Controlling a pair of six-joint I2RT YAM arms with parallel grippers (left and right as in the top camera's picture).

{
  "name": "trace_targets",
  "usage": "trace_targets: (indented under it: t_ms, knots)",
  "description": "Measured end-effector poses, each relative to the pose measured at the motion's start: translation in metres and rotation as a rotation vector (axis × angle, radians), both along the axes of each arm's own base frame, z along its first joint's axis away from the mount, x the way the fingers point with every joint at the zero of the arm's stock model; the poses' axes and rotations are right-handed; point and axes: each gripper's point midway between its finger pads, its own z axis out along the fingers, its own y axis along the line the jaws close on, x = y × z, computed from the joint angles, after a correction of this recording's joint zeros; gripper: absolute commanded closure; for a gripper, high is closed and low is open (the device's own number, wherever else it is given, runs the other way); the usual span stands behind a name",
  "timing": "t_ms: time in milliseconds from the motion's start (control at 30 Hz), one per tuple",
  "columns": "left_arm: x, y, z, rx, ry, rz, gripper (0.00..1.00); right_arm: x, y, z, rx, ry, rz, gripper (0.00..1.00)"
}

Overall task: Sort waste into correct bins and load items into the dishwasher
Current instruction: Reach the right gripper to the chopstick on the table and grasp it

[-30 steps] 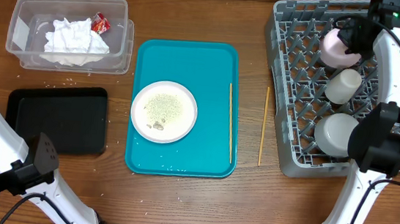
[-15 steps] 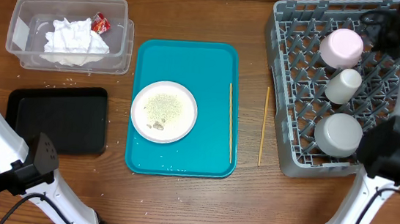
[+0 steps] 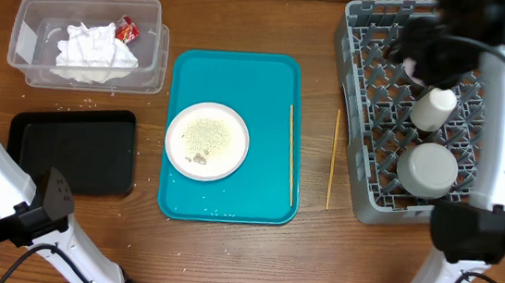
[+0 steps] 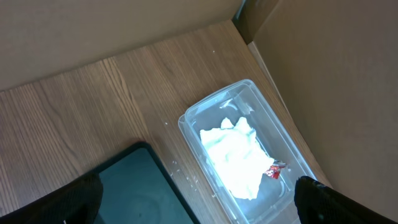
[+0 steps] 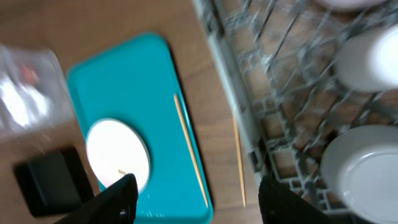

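Overhead, left to right: clear tub (image 3: 85, 42) upper left holds the tissue (image 3: 94, 49) and red wrapper (image 3: 127, 28), black tray (image 3: 70, 149) sits below it, plate (image 3: 207, 141) with rice crumbs (image 3: 205, 135) is mid-frame on the teal tray (image 3: 240, 75), cup (image 3: 433, 109) and bowl (image 3: 427, 169) stand in the rack (image 3: 366, 125) at right. Left tool (image 4: 199, 205) hangs wide with nothing in it above the tub; right tool (image 5: 196, 199) is parted and empty over the rack. Plate looks stiff, slick and breakable with loose crumbs on top, so I'd pinch its low rim and keep it level until it's over a bin.
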Motion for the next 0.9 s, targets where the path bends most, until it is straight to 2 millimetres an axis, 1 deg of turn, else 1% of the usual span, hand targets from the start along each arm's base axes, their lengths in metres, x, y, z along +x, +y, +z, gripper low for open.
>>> trace_targets:
  t_ms: [67, 133, 167, 267, 367, 400, 567, 633, 700, 800, 900]
  knots:
    - [0.000, 0.000, 0.000, 0.000, 0.000, 0.000, 0.00, -0.007, 0.022, -0.017, -0.026, 0.055, 0.053, 0.32]
    - [0.000, 0.000, 0.000, 0.000, 0.000, 0.000, 0.00, -0.018, 0.040, -0.036, -0.073, 0.115, 0.086, 0.32]
    - [0.000, 0.000, 0.000, 0.000, 0.000, 0.000, 0.00, -0.024, 0.046, -0.044, -0.104, 0.143, 0.096, 0.32]
    - [0.000, 0.000, 0.000, 0.000, 0.000, 0.000, 0.00, -0.042, 0.056, -0.071, -0.186, 0.227, 0.117, 0.32]
    - [0.000, 0.000, 0.000, 0.000, 0.000, 0.000, 0.00, -0.059, 0.057, -0.099, -0.254, 0.317, 0.134, 0.32]
    - [0.000, 0.000, 0.000, 0.000, 0.000, 0.000, 0.00, -0.063, 0.057, -0.108, -0.272, 0.334, 0.138, 0.32]
    - [0.000, 0.000, 0.000, 0.000, 0.000, 0.000, 0.00, -0.066, 0.055, -0.151, -0.321, 0.360, 0.158, 0.31]
    - [0.000, 0.000, 0.000, 0.000, 0.000, 0.000, 0.00, -0.071, 0.051, -0.165, -0.336, 0.382, 0.173, 0.32]
    - [0.000, 0.000, 0.000, 0.000, 0.000, 0.000, 0.00, -0.075, 0.049, -0.177, -0.348, 0.397, 0.182, 0.37]
    - [0.000, 0.000, 0.000, 0.000, 0.000, 0.000, 0.00, -0.073, 0.049, -0.194, -0.349, 0.380, 0.199, 0.42]
    - [0.000, 0.000, 0.000, 0.000, 0.000, 0.000, 0.00, -0.074, 0.049, -0.208, -0.350, 0.370, 0.224, 0.44]
